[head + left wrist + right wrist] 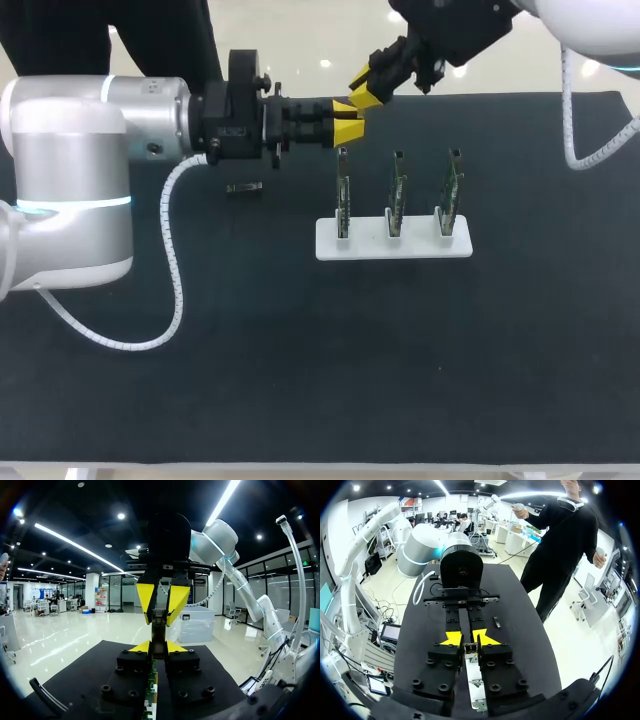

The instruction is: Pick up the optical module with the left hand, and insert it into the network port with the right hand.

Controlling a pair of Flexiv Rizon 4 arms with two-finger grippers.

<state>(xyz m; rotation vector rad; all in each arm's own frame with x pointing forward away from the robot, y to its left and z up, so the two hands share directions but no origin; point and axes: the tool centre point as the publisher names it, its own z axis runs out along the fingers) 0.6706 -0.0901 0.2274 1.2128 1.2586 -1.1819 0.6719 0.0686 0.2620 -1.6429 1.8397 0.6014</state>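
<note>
Our left fingers (345, 128) pinch the module (470, 649), partly open, aloft just far of the left board (342, 195). Our right fingers (364, 90) are closed on its other end. We should confirm that right grip sits firm and square before the left lets go.

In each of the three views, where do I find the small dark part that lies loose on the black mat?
Head view: the small dark part lies on the mat beside the left arm's wrist.
Left wrist view: not in it.
Right wrist view: the part lies on the mat, ahead of the right gripper, beside the left arm.
Shared landmark: the left arm, in both.
</note>
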